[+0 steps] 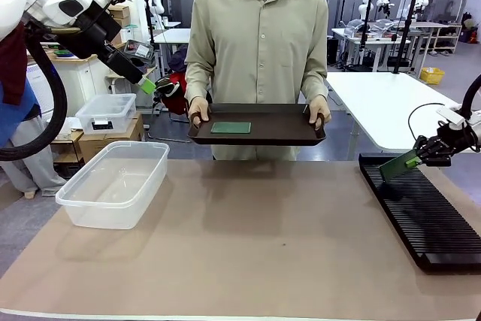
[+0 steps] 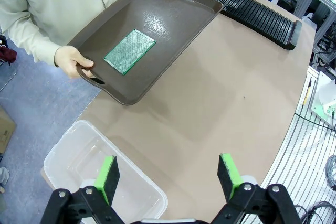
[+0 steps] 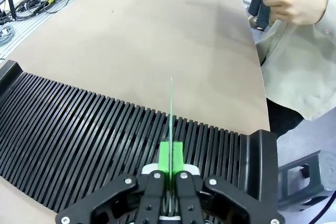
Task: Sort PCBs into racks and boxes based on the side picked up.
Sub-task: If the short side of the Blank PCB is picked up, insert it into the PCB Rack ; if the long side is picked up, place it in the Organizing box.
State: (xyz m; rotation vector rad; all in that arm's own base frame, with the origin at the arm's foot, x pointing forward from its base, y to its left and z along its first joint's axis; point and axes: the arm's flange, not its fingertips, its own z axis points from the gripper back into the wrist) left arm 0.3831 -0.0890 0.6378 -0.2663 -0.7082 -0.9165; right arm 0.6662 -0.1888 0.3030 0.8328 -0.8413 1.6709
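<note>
front view across table (image 1: 248,238), wrist views downward

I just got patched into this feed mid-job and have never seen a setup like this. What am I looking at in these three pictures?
Two white robot arms work at a brown-topped table, facing a person. The wide picture is taken from between the arms; the other two come from cameras on each wrist, looking along that gripper's fingers. The left gripper hangs open high up, near a clear tub. The right gripper is shut on a thin green circuit board, held on edge over a black slotted rack. The person's hands hold a dark brown tray with a second green board lying flat on it.
</note>
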